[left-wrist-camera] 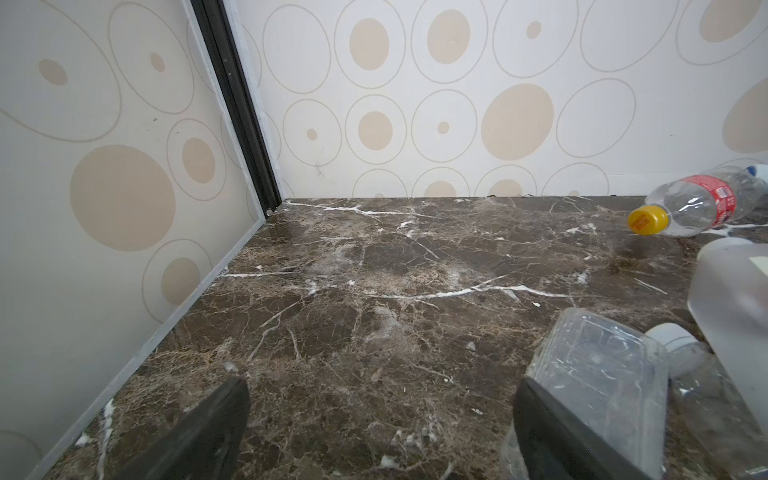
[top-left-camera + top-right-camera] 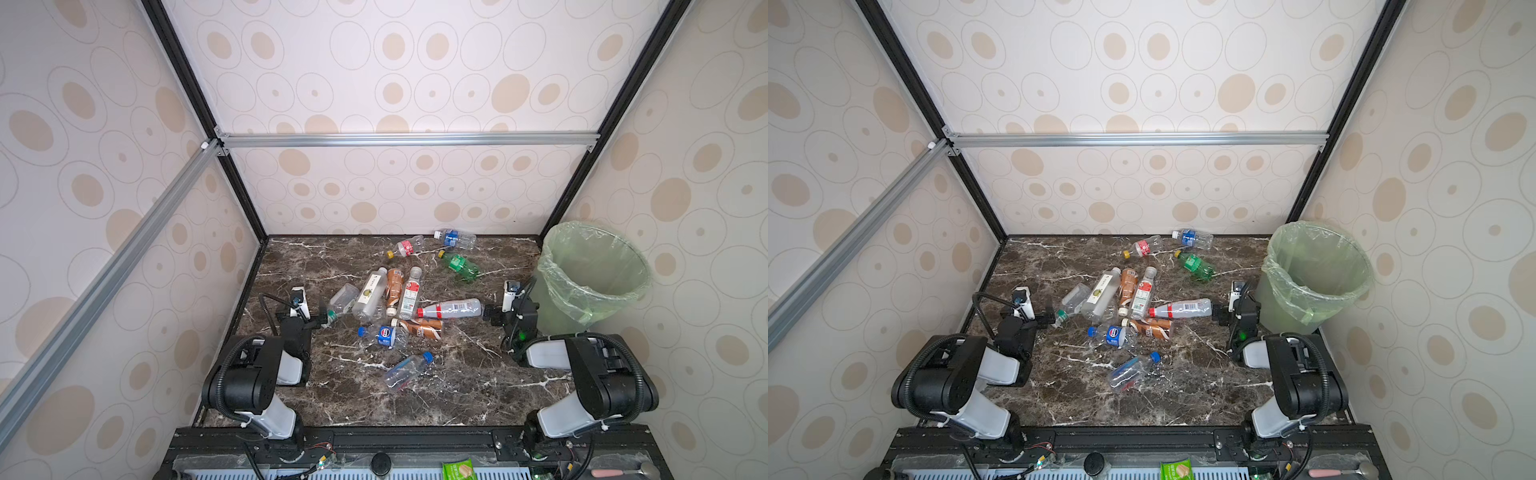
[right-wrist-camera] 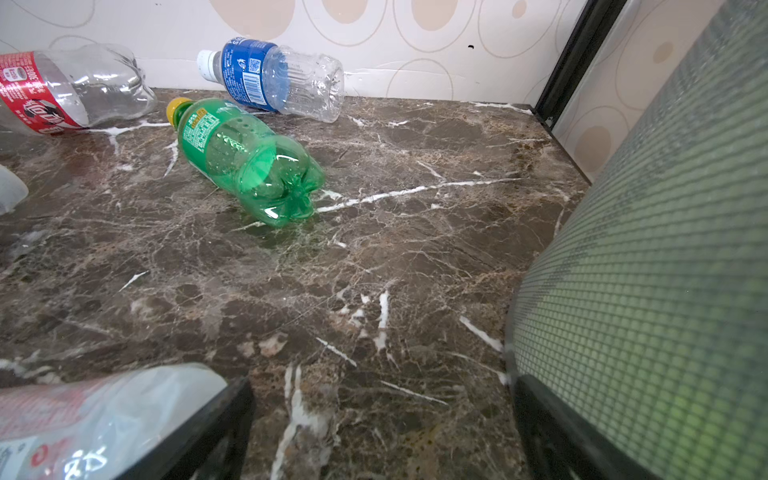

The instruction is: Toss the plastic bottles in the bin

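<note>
Several plastic bottles lie on the brown marble table (image 2: 457, 386), most of them heaped in the middle (image 2: 392, 299) (image 2: 1125, 297). A green bottle (image 2: 459, 265) (image 3: 245, 162) and a blue-labelled one (image 2: 455, 239) (image 3: 274, 77) lie near the back wall. The bin (image 2: 557, 303) (image 2: 1287, 299), lined with a pale green bag, stands at the right. My left gripper (image 2: 320, 318) (image 1: 382, 415) is open and empty, one finger beside a clear squarish bottle (image 1: 602, 374). My right gripper (image 2: 490, 316) (image 3: 382, 415) is open and empty between a red-capped bottle (image 2: 451, 309) (image 3: 104, 415) and the bin wall (image 3: 665, 249).
Patterned walls close the table in on the left, back and right, with black posts in the corners. A clear blue-capped bottle (image 2: 407, 370) lies alone towards the front. A green packet (image 2: 459, 471) sits on the front ledge below the table.
</note>
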